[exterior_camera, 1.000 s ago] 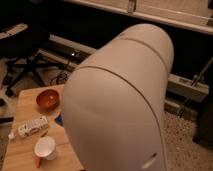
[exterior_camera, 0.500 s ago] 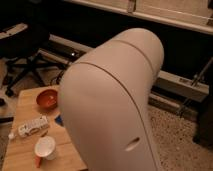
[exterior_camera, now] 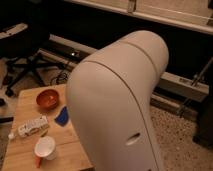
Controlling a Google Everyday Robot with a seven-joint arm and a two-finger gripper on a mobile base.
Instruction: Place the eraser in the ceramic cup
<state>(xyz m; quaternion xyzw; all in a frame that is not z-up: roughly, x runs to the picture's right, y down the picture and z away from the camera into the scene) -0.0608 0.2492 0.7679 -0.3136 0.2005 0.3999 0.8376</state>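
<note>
The white ceramic cup [exterior_camera: 45,148] stands near the front edge of the wooden table [exterior_camera: 22,107], left of my arm. The eraser is not in view. My large white arm [exterior_camera: 122,105] fills the middle and right of the camera view and hides the table's right part. The gripper is not in view.
A red-orange bowl [exterior_camera: 47,99] sits at the back of the table. A white printed packet [exterior_camera: 32,126] lies left of centre. A small blue object [exterior_camera: 62,116] lies beside my arm. A black office chair [exterior_camera: 22,55] stands behind the table at the left.
My arm has shifted to the right and uncovered more of the table, including the blue object. The things on the table have not moved.
</note>
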